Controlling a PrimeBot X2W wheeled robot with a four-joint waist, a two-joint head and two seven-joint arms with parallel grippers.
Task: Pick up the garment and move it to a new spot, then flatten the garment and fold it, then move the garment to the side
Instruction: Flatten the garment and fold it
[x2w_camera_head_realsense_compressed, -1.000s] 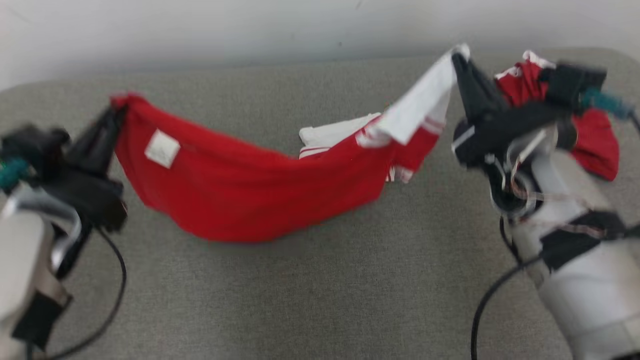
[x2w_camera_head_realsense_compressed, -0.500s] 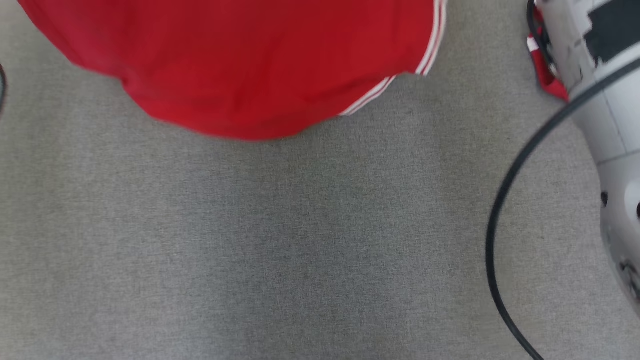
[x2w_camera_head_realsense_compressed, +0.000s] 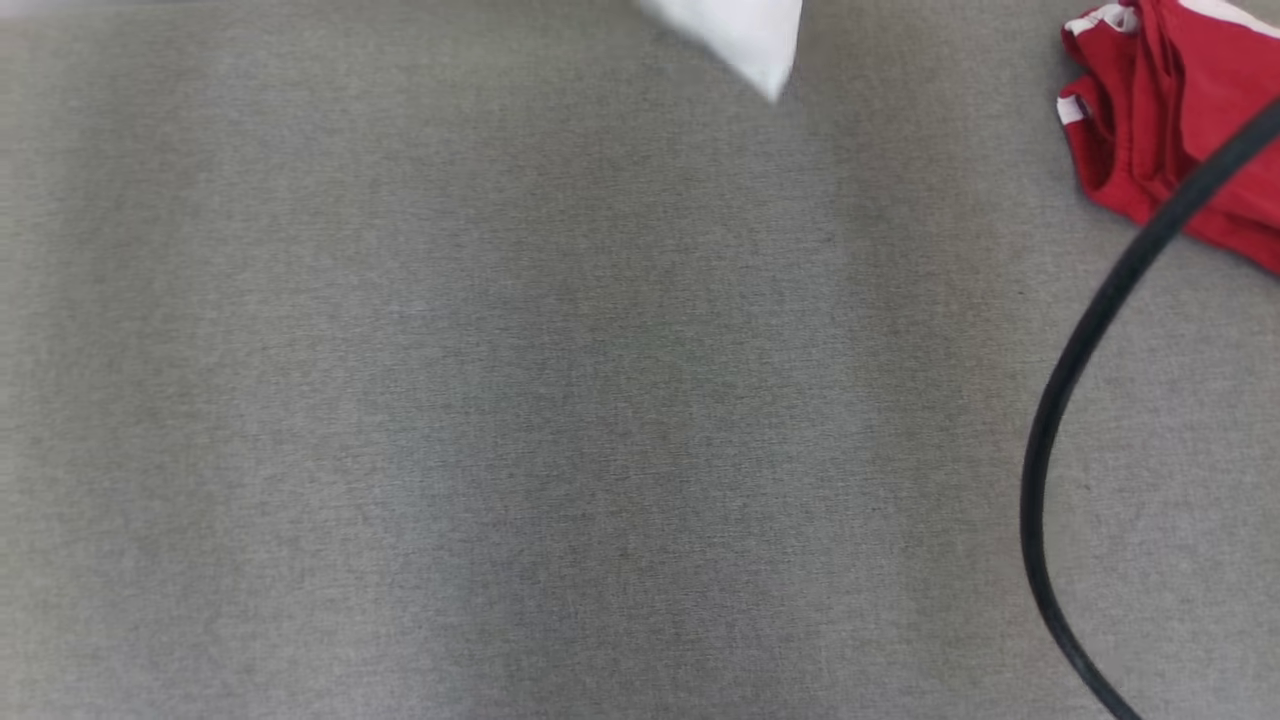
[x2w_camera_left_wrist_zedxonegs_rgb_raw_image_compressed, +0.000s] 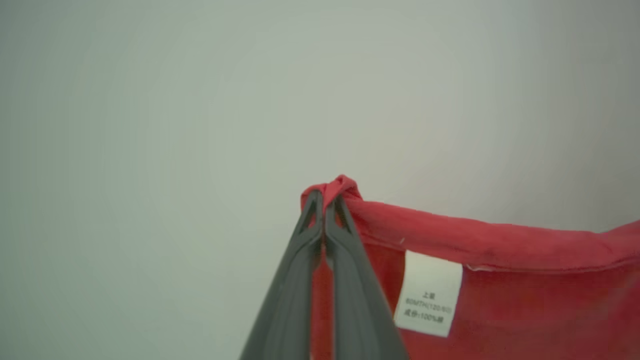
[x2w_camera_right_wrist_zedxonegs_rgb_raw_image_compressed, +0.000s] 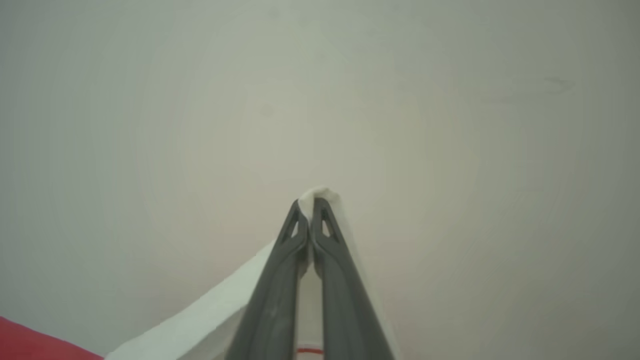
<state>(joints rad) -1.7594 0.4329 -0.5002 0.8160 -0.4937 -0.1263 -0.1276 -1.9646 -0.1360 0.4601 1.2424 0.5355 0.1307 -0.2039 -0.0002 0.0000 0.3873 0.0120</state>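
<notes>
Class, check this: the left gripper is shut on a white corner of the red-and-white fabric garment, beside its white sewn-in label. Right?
No: the corner is red. The left gripper is shut on a red corner of the red-and-white fabric garment, beside its white sewn-in label; the left wrist view shows it.

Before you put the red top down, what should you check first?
1. Left hand shut on the red top: ok.
2. Right hand shut on its white corner: ok.
3. Gray tabletop in sight for landing: ok.
4. Black cable away from the middle: ok, it hangs at the right.
5. Second red garment out of the way: ok, far right.
6. Top hanging smooth between the hands: cannot tell.
</notes>
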